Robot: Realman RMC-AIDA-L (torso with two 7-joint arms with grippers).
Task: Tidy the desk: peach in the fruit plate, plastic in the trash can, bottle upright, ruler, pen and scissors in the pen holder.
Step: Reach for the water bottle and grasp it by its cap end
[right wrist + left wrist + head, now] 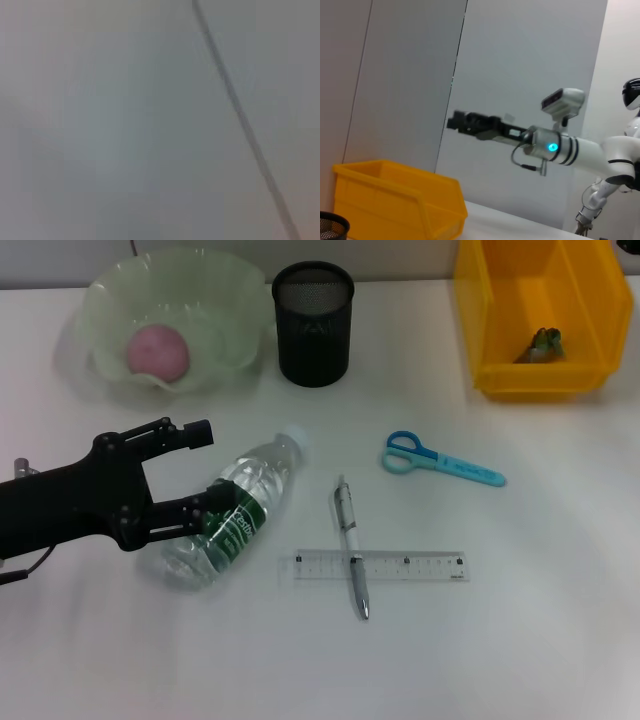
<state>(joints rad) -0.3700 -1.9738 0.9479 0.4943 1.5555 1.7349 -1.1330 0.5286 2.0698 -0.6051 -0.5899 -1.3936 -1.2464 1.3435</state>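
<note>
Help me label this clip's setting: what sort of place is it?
Probably a lab's mock office desk: a white table with a mesh pen holder, ruler and scissors, plain wall panels, and the right gripper raised off-table.

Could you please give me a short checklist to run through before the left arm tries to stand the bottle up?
1. Left gripper open around the lying bottle: ok, one finger on each side.
2. Bottle cap on: ok, white cap in place.
3. Room to stand the bottle: ok, the pen and ruler lie apart from it.
4. Right gripper out of the way: ok, raised well above the table, seen from the left wrist view.
5. Peach in the fruit plate: ok.
6. Scissors in the pen holder: not ok, on the table.
</note>
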